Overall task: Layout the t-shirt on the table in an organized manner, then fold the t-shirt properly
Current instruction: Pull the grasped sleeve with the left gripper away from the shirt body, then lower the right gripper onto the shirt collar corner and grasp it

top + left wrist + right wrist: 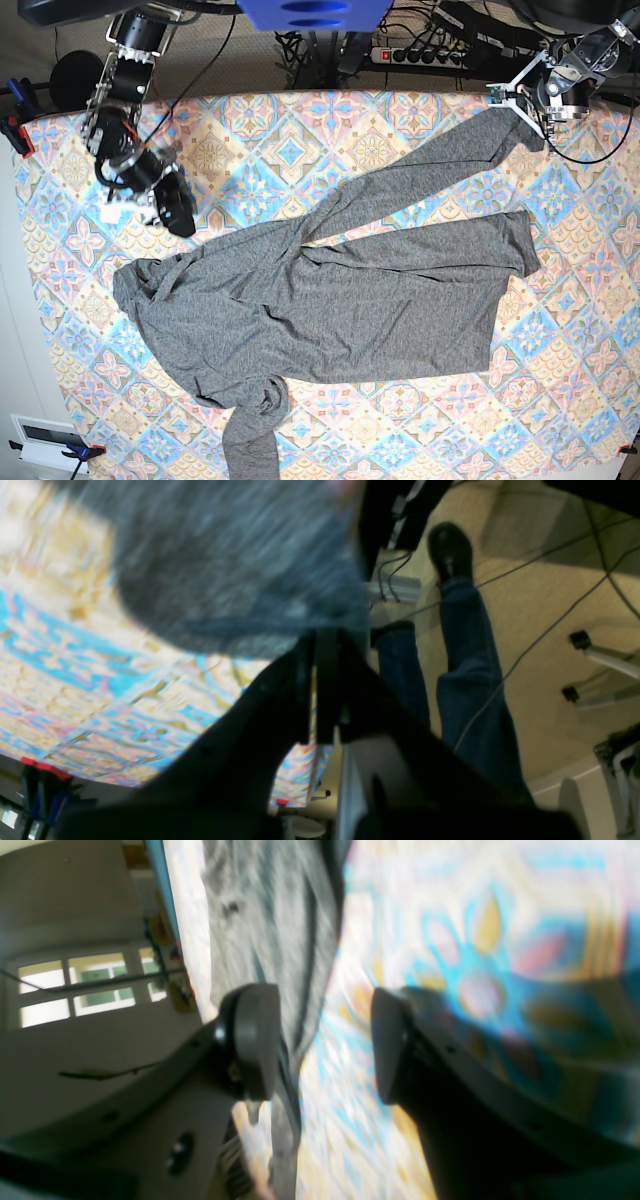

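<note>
The dark-grey t-shirt (330,300) lies spread across the patterned table (590,330). One long sleeve stretches to the far right corner and the other is bunched at the front (250,430). My left gripper (527,106) is at that far right corner, shut on the sleeve's end. In the left wrist view its fingers (325,680) are pressed together under the grey cloth (240,570). My right gripper (178,212) hovers open just above the shirt's left shoulder. In the right wrist view its fingers (255,1040) stand apart over the table, with shirt fabric (270,915) beyond them and nothing between.
A person's legs in jeans (465,655) and a black shoe stand beside the table edge, with cables on the floor (550,625). A power strip (425,55) lies behind the table. Clamps (20,135) grip the left edge. A metal stand (45,440) sits at the front left.
</note>
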Tool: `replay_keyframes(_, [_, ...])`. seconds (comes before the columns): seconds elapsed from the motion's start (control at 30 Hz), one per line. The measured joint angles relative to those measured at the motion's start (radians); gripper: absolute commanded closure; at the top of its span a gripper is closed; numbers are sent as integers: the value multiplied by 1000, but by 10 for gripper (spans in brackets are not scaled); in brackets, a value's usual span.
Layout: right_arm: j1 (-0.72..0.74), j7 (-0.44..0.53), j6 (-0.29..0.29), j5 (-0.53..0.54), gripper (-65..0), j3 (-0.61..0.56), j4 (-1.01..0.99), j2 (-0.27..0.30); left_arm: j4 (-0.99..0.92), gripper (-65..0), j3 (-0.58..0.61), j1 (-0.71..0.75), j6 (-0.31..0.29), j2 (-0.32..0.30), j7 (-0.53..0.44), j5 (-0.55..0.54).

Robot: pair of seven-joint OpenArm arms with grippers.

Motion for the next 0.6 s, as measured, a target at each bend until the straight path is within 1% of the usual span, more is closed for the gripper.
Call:
replay_keyframes(0.1, [74, -1, 15, -92, -281, -1, 1, 3, -12, 0, 0, -3, 1, 2, 10, 23])
replay_keyframes(0.23, [122, -11, 12, -253, -281, -5, 2, 3, -11, 0, -1, -6, 4, 3, 6, 23])
replay_keyframes(0.3, [138, -11, 2, -324, -281, -32, -2, 9, -11, 0, -1, -5, 3, 3, 6, 22])
replay_keyframes(0.43, [205, 2, 19, -378, -282, -121, -65, 11, -11, 0, -1, -3, 3, 3, 6, 23])
replay_keyframes(0.53, [221, -10, 18, -415, -282, -167, -129, 3, -11, 0, -1, -3, 3, 3, 6, 23])
replay_keyframes(0.6, [230, -13, 10, -418, -282, -183, -161, 6, -11, 0, -1, -3, 3, 3, 6, 23])
